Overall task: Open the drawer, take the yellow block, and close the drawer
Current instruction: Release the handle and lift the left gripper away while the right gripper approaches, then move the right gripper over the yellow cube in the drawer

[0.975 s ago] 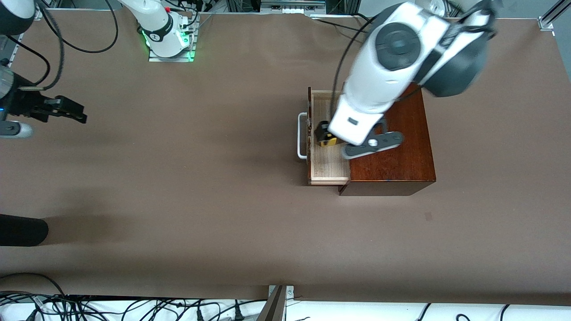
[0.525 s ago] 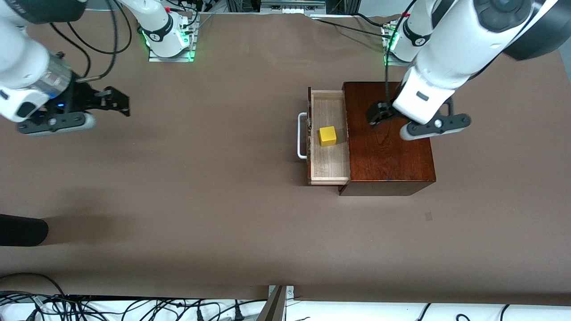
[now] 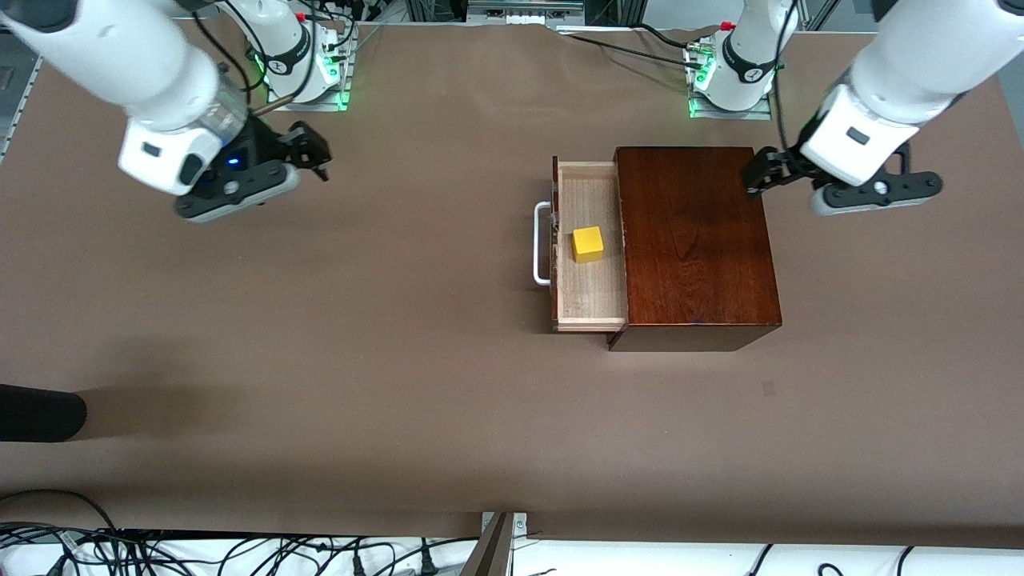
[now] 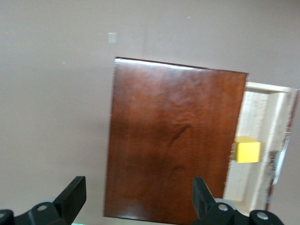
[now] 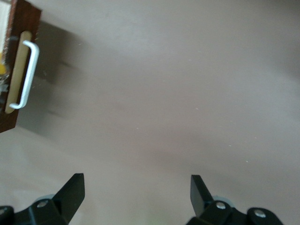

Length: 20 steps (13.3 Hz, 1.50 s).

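Brown matting covers the surface [image 3: 384, 336] in the front view, with cables bunched along the edge nearest the camera. On it, toward the left arm's end, sits the glossy reddish-brown wooden box [image 3: 692, 240], its drawer [image 3: 588, 300] pulled out toward the right arm's end so the pale wood lining shows, the white handle [image 3: 542, 244] at its front. The yellow block [image 3: 587, 244] rests inside the drawer, about midway along it and apart from both tools. The left tool [image 3: 758, 174] hangs over the box's top corner nearest its own base, fingers spread and holding nothing. The right tool [image 3: 308, 154] hangs over bare matting near its own base, well apart from the box, fingers likewise spread and empty. From the left wrist view, the two dark fingertips [image 4: 75, 197] stand wide apart above the box top [image 4: 173, 136], and the yellow block [image 4: 247, 150] shows in the open drawer [image 4: 260, 117] beside it. From the right wrist view, the fingertips [image 5: 72, 190] are also wide apart over plain matting, with the drawer's dark front [image 5: 14, 119] and white handle [image 5: 26, 75] at the frame's edge.
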Motion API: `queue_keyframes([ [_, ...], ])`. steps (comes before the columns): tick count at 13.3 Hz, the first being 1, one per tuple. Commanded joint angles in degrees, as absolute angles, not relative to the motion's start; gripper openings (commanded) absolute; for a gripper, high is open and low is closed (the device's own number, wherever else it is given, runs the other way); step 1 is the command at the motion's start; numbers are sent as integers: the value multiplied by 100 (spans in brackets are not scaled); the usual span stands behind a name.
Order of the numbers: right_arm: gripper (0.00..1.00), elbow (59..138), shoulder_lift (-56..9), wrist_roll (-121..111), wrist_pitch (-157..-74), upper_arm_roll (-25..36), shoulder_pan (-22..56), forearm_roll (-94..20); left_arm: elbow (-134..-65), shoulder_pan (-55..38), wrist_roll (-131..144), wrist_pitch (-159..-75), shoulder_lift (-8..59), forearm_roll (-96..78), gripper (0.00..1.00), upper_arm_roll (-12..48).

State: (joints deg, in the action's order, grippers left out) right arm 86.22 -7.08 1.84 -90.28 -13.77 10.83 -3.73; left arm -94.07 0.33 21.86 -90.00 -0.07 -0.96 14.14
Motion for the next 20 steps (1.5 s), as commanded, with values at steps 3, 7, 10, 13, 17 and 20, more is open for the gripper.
queue_keyframes([
  [3,100,8482,-1150,-235,-9605,-1371,1871,-404,-10098,466,1556,-9158,-518,-158,100,1424],
  [7,100,8122,-1678,-887,-9791,-1380,2327,-413,-10151,869,995,-9219,-571,-141,100,1389],
  [10,100,8095,-1907,-870,-10351,-1380,2925,-361,-10081,1151,624,-9255,-536,17,100,1389],
  [13,100,8086,-2161,-975,-10888,-1380,3260,-352,-10037,1151,580,-9255,-527,61,100,1371],
  [17,100,8077,-2583,-1792,-11538,-1380,3602,-343,-9581,1143,615,-9237,-202,491,100,1415],
  [20,100,7580,-3161,-1977,-11874,-1371,3822,-107,-9308,1134,624,-9185,61,501,100,1380],
])
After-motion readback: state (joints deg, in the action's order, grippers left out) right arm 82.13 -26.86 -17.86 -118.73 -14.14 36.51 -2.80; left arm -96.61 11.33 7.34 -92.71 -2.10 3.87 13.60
